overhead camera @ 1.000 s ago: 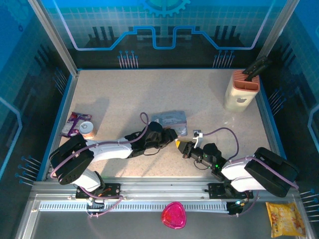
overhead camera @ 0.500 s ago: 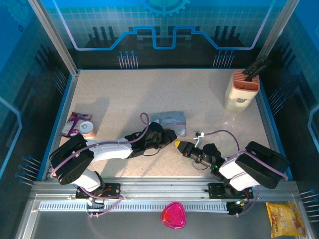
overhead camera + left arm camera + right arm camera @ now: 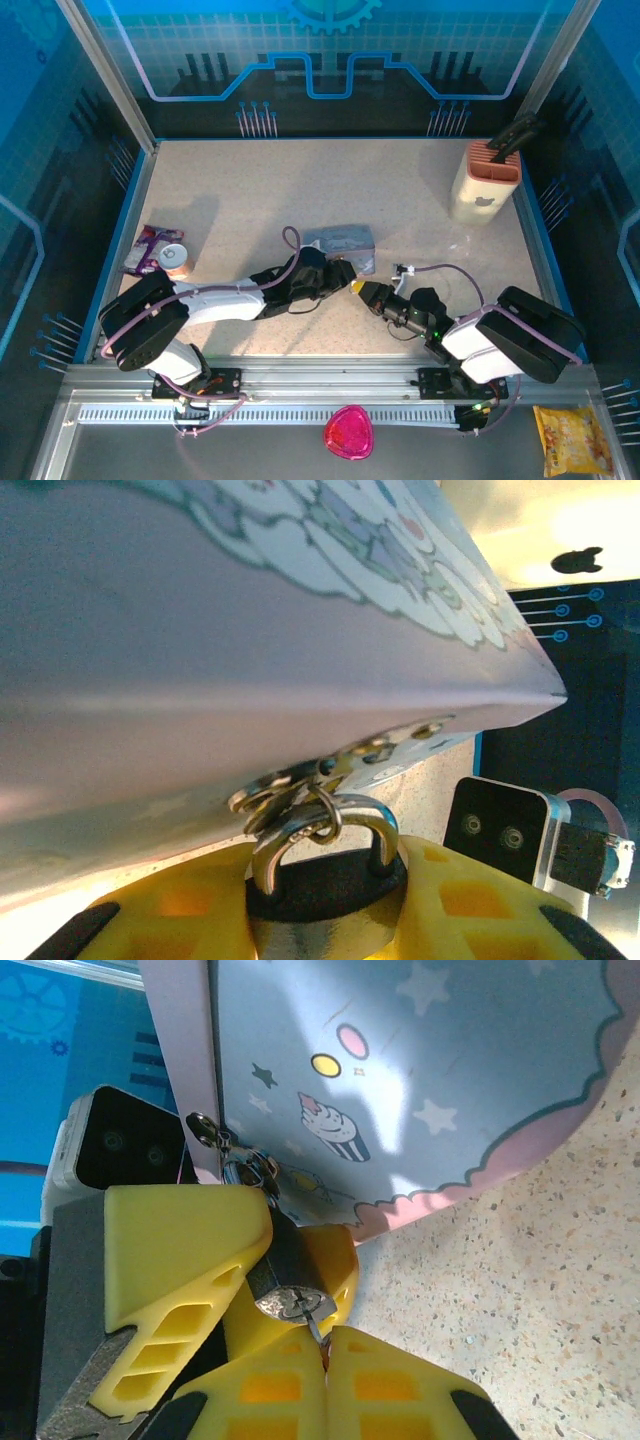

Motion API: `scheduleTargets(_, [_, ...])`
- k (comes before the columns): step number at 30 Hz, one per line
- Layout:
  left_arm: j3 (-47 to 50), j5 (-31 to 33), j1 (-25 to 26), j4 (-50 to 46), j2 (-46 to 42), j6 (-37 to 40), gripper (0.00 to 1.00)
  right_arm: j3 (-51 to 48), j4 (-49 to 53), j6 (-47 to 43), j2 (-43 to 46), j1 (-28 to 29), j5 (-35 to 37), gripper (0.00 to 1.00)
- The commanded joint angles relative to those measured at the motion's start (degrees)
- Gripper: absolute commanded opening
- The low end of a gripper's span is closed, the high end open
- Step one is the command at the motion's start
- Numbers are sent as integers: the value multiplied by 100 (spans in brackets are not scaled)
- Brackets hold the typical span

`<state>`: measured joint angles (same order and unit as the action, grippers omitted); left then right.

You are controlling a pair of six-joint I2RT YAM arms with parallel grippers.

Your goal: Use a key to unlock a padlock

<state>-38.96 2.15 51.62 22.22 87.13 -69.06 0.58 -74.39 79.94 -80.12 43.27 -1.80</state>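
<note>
Between slotted yellow pads (image 3: 470, 905), rounded padlock (image 3: 325, 888)

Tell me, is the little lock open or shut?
Shut. On the padlock, both ends of the metal loop sit in the dark body, hooked through the clasp of the tin.

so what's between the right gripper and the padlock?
The key. In the right wrist view it bridges the short gap from the right gripper, jaws shut on it, up to the padlock at its bottom face.
</note>
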Motion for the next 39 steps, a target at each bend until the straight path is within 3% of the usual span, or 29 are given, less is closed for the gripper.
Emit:
scheduleTargets(1, [228,-145,121,188,18,416,8,12,-717,232,210,-119,94,0])
scheduleTargets(14, [334,-160,112,132,139,1550,13,177,-726,473,137,-132,-189,0])
scheduleTargets(24, [587,-2,111,725,233,1130,10,78,-644,325,203,-132,-7,0])
scheduleTargets(28, [403,289,113,72,50,683,9,48,-449,-72,26,-140,12,24])
scheduleTargets(30, [228,473,113,-433,-104,523,9,62,-120,-379,65,-134,24,31])
scheduleTargets(34, [-77,676,66,-1218,-213,317,8,267,1024,-1286,543,-133,5,35])
scheduleTargets(39, [-274,533,-190,-1607,-139,-165,7,789,3873,-3382,2218,213,736,35])
